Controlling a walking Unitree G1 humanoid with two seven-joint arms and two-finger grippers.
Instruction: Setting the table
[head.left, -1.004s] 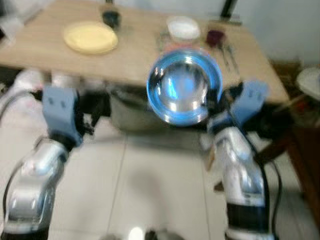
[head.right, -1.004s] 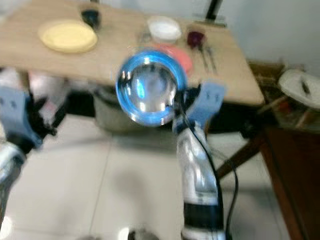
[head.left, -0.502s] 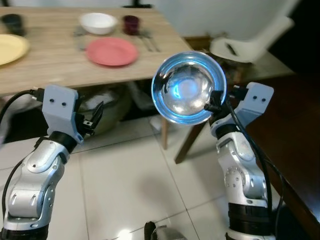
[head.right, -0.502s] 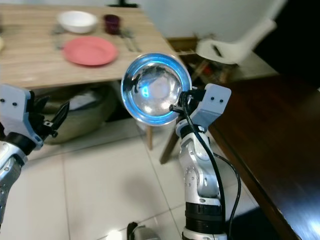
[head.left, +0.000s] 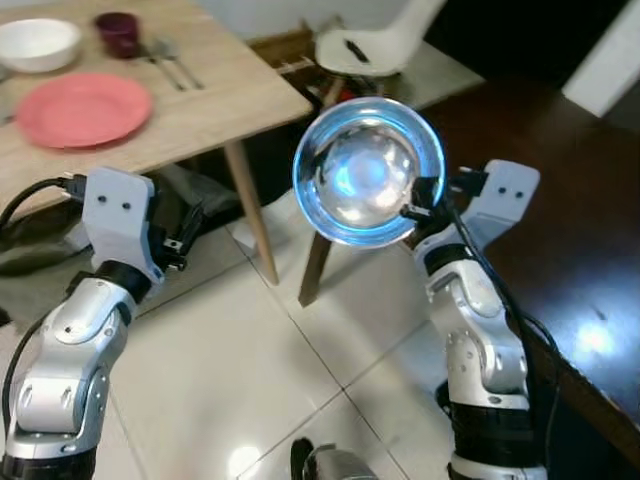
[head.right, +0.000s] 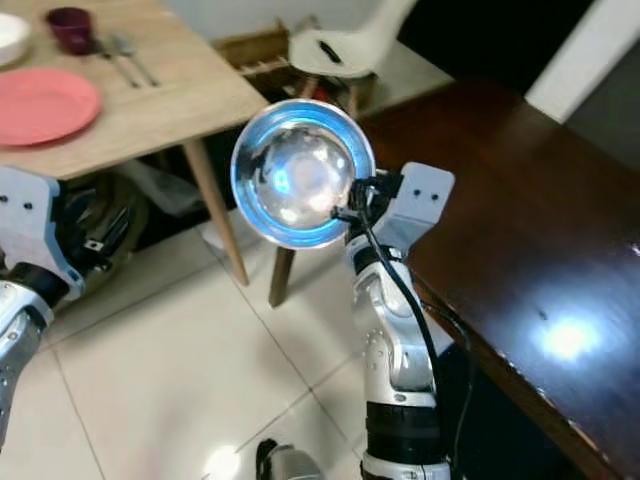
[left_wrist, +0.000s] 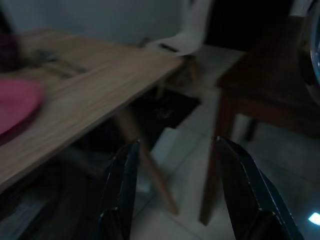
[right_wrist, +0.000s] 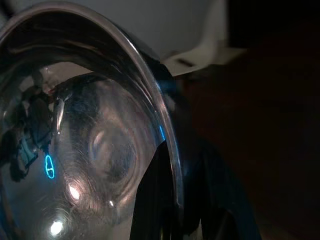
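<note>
My right gripper (head.left: 415, 205) is clamped on the steel bowl's (head.left: 368, 170) rim, held tilted over the floor, while my left gripper (left_wrist: 175, 192) is spread, empty, near the bench (head.left: 215, 95).

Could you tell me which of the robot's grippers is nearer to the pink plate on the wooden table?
The left. The left gripper hangs empty just below the table edge near the pink plate. The right gripper is off past the table's corner, holding the steel bowl by its rim.

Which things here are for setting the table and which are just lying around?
For the job:
shiny round steel bowl, gripped at its rim by the right gripper
round pink plate
white bowl
dark maroon cup
cutlery

Lying about:
white plastic chair
dark glossy wooden table
</note>
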